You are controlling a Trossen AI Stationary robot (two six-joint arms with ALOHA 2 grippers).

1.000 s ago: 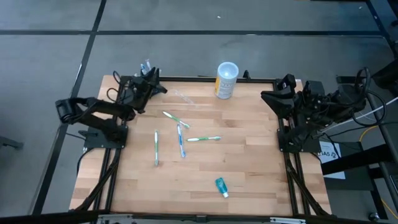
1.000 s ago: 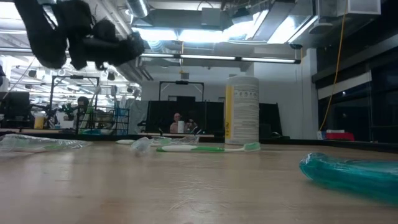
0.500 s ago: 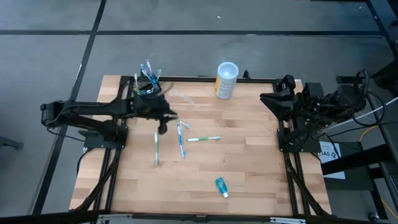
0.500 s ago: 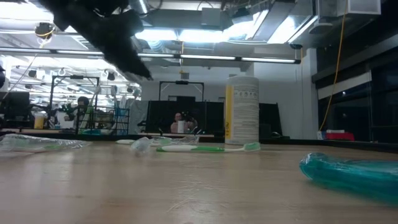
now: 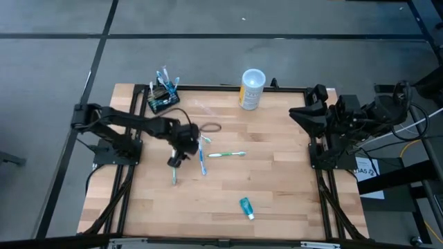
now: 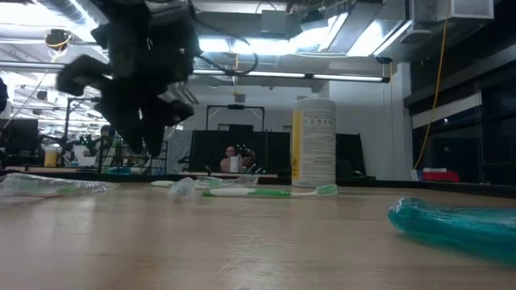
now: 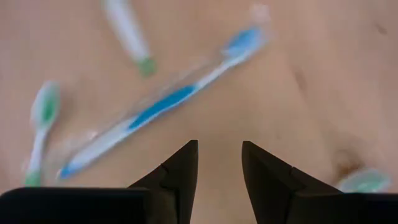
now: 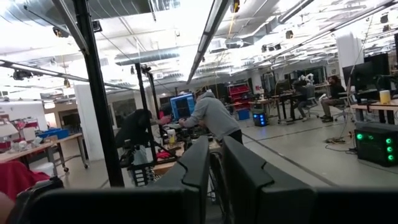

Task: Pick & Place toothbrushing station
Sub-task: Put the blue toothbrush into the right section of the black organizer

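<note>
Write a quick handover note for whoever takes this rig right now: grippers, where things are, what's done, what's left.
Left gripper: open, empty, over the loose toothbrushes mid-table.
Right gripper: parked at the right edge, fingers nearly together, empty.
Toothbrush holder: far left corner, a few brushes standing in it.
Cup at the far edge, small tube near the front.
Done: some brushes slotted.
Left: about four toothbrushes lying flat.

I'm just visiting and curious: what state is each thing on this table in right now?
toothbrushing station: upright at the table's far left corner, brushes standing in it.
white-and-yellow cup: upright.
blue toothbrush: lying flat.
teal tube: lying flat.
left gripper: slightly open, empty, above the loose brushes.
right gripper: parked at the table's right edge, empty.
</note>
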